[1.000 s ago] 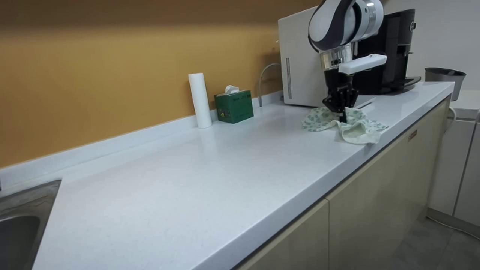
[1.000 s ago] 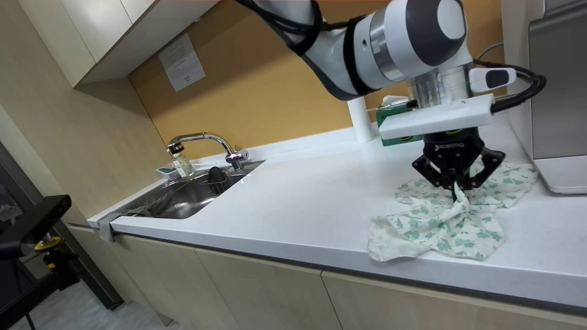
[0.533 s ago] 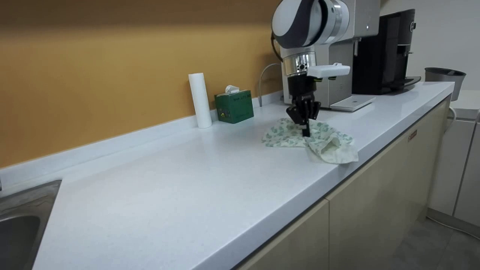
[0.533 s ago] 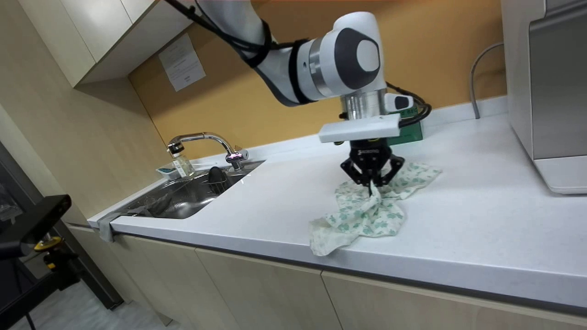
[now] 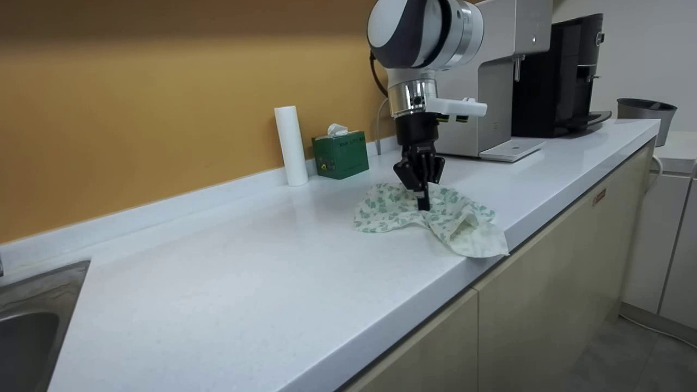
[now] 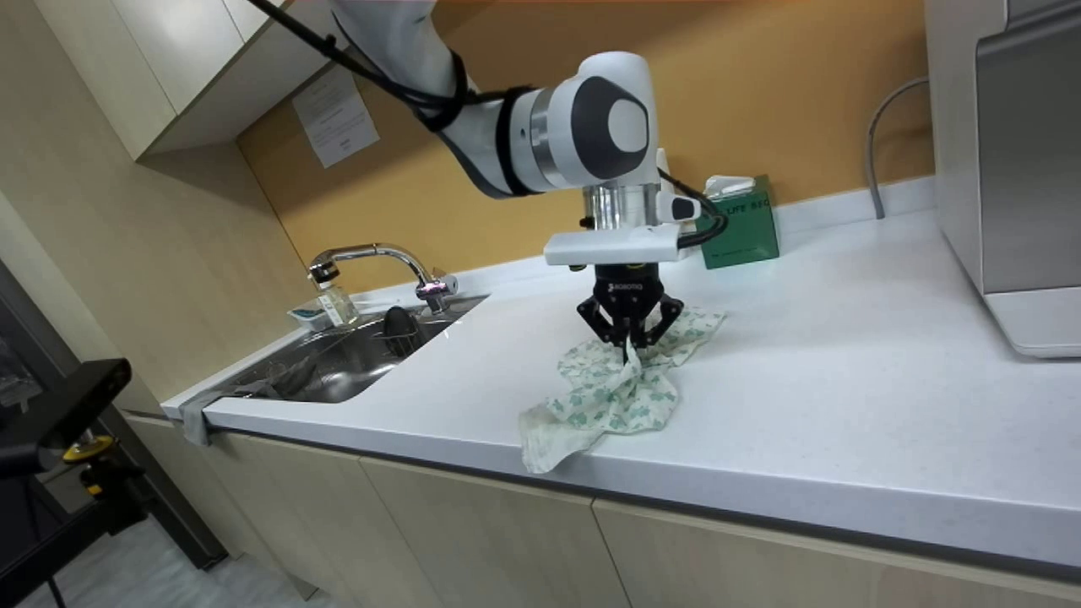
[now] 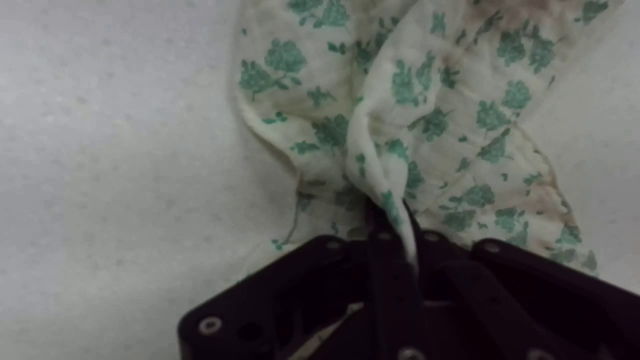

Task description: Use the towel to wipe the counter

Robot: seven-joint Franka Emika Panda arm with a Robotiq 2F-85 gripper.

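The towel is white with green floral print and lies bunched on the white counter; it shows in both exterior views and fills much of the wrist view. One corner reaches the front edge of the counter and hangs slightly over it. My gripper points straight down, with its fingertips at the counter in the middle of the towel. In the wrist view the gripper is shut on a pinched fold of towel between its fingers. The fingertips are partly hidden by cloth.
A green tissue box and a white paper roll stand along the back wall. A sink with a faucet is at the far left. A grey-white dispenser and a black machine stand at the right.
My gripper has dragged the towel along the counter, leftward in both exterior views, away from the dispenser and toward the sink. The gripper stays shut on the towel throughout.
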